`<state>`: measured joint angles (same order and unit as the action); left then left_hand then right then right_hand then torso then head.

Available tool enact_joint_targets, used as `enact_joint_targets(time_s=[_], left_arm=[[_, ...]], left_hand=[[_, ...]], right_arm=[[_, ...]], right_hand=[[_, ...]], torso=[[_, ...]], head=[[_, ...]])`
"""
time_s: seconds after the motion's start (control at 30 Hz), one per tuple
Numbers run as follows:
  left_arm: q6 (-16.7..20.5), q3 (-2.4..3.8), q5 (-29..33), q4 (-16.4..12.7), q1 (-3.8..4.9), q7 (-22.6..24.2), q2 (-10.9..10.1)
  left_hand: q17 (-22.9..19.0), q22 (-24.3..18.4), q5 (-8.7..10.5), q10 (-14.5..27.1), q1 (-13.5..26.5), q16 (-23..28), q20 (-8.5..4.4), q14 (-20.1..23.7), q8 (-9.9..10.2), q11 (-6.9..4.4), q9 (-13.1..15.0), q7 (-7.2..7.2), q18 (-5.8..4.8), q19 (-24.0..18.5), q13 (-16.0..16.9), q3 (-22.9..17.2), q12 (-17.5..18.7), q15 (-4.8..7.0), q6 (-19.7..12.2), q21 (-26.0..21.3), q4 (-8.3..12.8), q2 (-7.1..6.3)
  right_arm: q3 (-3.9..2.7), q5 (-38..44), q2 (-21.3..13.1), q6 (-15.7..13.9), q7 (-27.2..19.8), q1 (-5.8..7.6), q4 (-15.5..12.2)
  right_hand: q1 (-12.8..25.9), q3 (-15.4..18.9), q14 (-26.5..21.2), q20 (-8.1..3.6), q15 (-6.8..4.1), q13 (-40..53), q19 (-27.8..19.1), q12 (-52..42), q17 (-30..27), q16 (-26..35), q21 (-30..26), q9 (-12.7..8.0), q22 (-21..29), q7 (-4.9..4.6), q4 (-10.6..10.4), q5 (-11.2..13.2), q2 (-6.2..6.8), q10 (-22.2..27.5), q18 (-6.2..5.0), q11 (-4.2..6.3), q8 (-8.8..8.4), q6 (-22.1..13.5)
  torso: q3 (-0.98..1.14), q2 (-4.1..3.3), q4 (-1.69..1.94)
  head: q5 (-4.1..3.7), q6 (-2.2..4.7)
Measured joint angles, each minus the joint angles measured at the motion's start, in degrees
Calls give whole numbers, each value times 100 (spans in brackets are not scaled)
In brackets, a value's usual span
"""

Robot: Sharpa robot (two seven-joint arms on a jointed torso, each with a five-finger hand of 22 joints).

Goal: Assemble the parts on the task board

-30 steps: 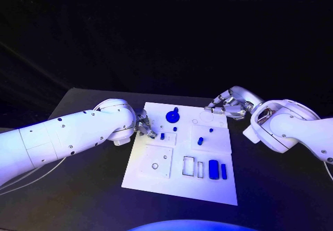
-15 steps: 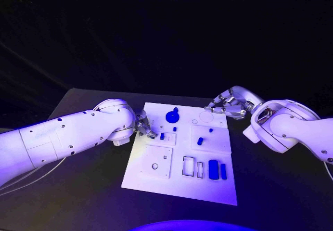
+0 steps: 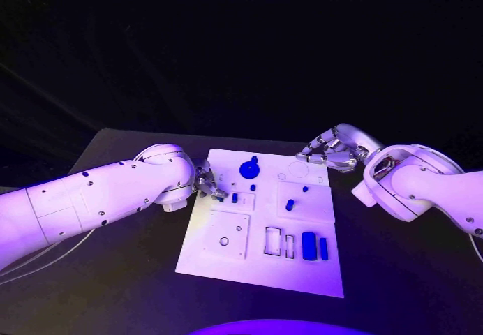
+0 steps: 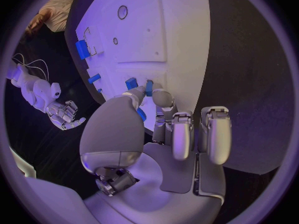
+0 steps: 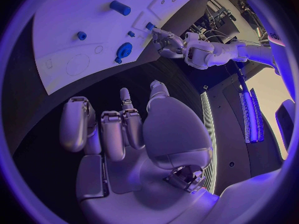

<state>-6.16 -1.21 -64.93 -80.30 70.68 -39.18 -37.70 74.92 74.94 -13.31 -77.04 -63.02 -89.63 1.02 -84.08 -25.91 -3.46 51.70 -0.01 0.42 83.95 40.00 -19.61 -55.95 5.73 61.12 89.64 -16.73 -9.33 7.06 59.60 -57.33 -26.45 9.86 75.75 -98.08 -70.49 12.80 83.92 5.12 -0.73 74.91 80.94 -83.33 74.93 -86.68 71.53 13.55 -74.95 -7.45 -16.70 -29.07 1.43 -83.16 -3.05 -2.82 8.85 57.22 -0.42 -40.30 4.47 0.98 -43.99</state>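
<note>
I see the task board (image 3: 259,265), a flat white rectangular plate with a matte face, lying in the middle of the black table (image 3: 111,286). Shallow square panels and slim rectangular slots are cut into it.

I count seven blue parts on it in the head view: a round disc with a small tab (image 3: 248,167) near the far edge, a tiny stub (image 3: 253,187) just below it, a short peg (image 3: 234,198) toward the left edge, an oblong piece (image 3: 290,205) mid-board, another small stub near it, and two upright bars, one wide (image 3: 309,246) and one narrow (image 3: 323,248), side by side near the right edge.

My left hand (image 3: 209,185) sits at the board's left edge. In the left wrist view its thumb and a fingertip (image 4: 160,95) close on the short peg, with the other fingers lying straight beside it.

My right hand (image 3: 327,155) hovers off the board's far right corner, over bare table. Its fingers are loosely curled and apart, and it holds nothing.

The near half of the board and the table's near edge lie open.
</note>
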Motion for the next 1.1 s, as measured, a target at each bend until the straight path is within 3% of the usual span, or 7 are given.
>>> enact_joint_targets(time_s=[1.1], left_arm=[[62, -9, 60, -64, -9, -8, -10]], left_hand=[[-1, -1, 1, 0, 1, 0, 0, 0, 1, 0, -10, 0, 0, 0, 29, 88, -31, 0, 0, 0, 8, -1]], right_arm=[[0, -34, 5, -19, -21, 0, 5]], right_hand=[[5, -1, 0, 0, 0, 0, 0, 0, -2, 0, 0, -2, 2, 0, 0, 0, -6, 0, 0, 0, 0, 0]], torso=[[0, 1, 1]], head=[[5, -2]])
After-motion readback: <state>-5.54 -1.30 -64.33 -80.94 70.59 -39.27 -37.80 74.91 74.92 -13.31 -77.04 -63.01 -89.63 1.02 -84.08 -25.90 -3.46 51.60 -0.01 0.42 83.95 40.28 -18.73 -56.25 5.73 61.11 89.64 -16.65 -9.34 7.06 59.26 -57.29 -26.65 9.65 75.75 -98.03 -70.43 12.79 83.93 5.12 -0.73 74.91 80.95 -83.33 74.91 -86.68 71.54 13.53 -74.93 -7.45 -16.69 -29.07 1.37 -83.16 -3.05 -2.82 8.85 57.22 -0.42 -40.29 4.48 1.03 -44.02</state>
